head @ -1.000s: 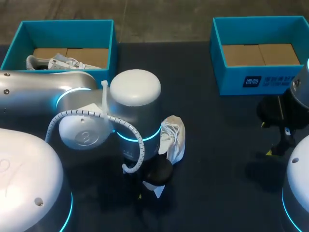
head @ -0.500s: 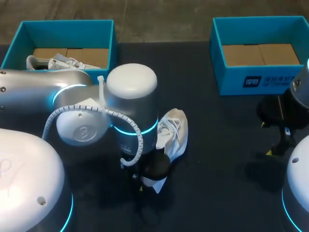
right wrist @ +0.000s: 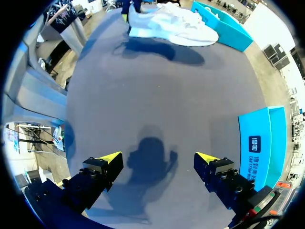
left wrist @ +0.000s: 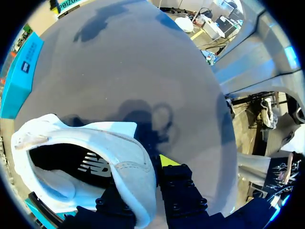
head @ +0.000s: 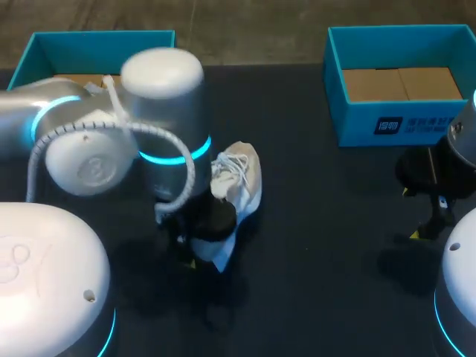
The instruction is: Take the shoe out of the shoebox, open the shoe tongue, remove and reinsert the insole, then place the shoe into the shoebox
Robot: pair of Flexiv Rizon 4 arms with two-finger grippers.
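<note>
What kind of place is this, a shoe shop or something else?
Probably a robot test bench, not a shop: a left arm and a right arm work at a dark table with two blue shoeboxes, and the left gripper holds a white shoe.

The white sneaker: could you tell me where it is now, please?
Head view, left of centre: white sneaker held by its heel in the left pincer.
</note>
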